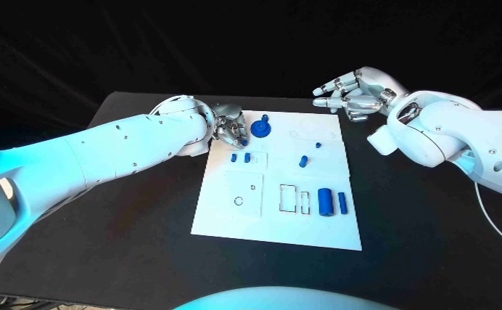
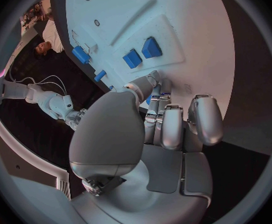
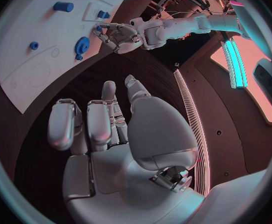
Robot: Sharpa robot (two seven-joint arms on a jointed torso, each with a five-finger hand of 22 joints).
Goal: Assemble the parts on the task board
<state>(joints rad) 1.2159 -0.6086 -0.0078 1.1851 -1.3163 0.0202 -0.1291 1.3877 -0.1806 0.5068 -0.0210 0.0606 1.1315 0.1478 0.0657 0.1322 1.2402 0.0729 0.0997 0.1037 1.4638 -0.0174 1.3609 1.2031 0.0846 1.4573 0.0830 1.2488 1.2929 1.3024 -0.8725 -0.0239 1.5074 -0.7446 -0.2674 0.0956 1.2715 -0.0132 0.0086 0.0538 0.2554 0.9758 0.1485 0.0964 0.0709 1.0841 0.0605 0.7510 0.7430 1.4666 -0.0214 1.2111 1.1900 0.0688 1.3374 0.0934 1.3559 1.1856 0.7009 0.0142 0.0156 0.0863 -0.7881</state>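
Left hand (image 1: 229,127): at the task board (image 1: 236,212)'s far left corner, fingers curled over a small blue part (image 2: 150,99); whether it truly grips the piece cannot be told.

Right hand (image 1: 355,94): raised just beyond the board's far right corner, fingers apart, holding nothing.

Step in hand, as judged: seating or lifting the corner part; advice is to keep fingertips low and steady.

Blue gear (image 1: 262,130): just beside the left hand, likeliest obstruction.

Two small blocks (image 1: 241,157): nearer on the board.

Two cylinders (image 1: 333,201): board's near right.

Desk (image 1: 157,201): black.
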